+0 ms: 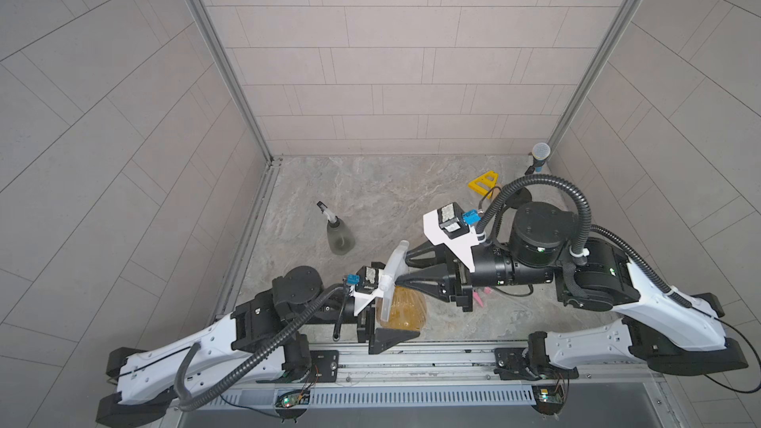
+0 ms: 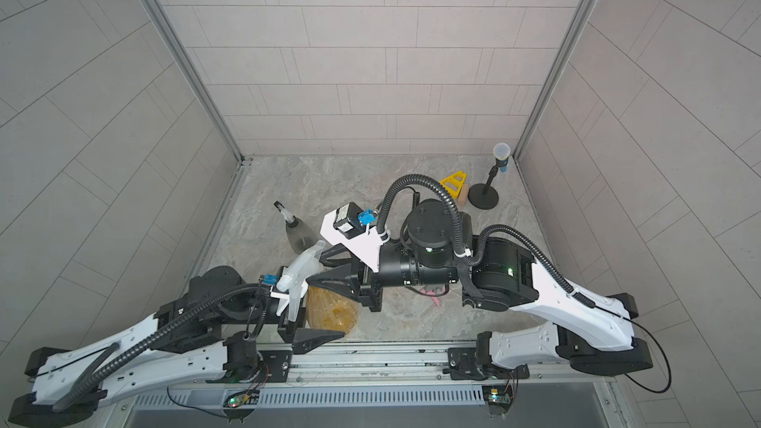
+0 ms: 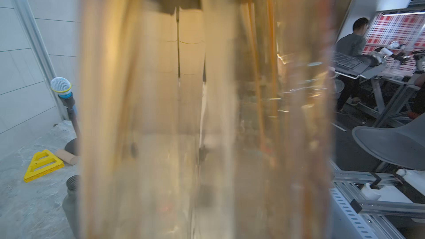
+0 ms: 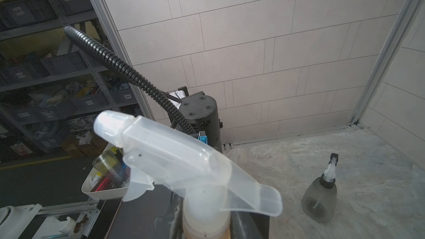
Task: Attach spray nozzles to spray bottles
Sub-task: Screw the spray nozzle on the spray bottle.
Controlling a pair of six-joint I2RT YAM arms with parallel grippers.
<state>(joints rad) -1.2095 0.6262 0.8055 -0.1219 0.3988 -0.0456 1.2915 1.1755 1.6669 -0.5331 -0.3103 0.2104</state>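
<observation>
Right wrist: right pincer (image 4: pixel 207 220) seemingly clenched on translucent nozzle (image 4: pixel 174 157) atop amber bottle (image 1: pixel 412 302); left pincer (image 1: pixel 395 317) grasping bottle.

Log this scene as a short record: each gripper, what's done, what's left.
left gripper: clamped on amber bottle
right gripper: closed on translucent nozzle at its collar, atop amber bottle
done: capped grey bottle, white-and-black nozzle on
left to do: open grey bottle; pink nozzle lying loose
</observation>
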